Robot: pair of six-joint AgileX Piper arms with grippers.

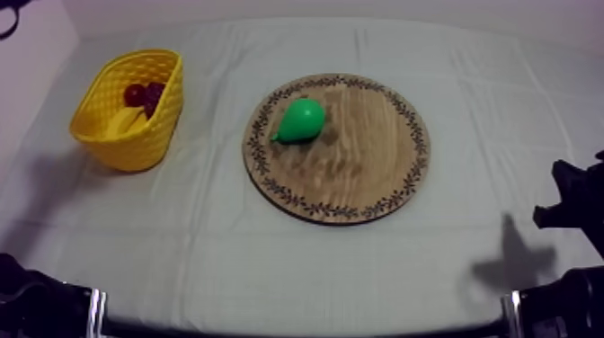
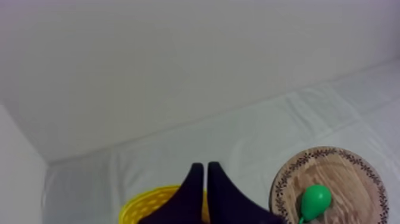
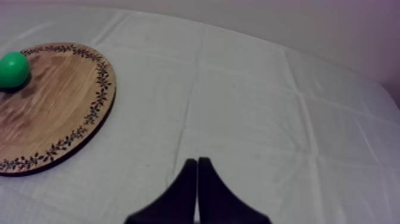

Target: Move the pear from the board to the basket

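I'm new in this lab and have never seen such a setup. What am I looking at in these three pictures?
It is a robot with two arms, one at each side of a cloth-covered table. One picture comes from a camera above the table; the other two come from cameras riding on the arms' wrists. The black wedge in each wrist picture is that arm's own gripper: the left gripper and the right gripper, both shut on nothing. On the table lie a round wooden board with a green pear on it, and a yellow basket with toy fruit inside.
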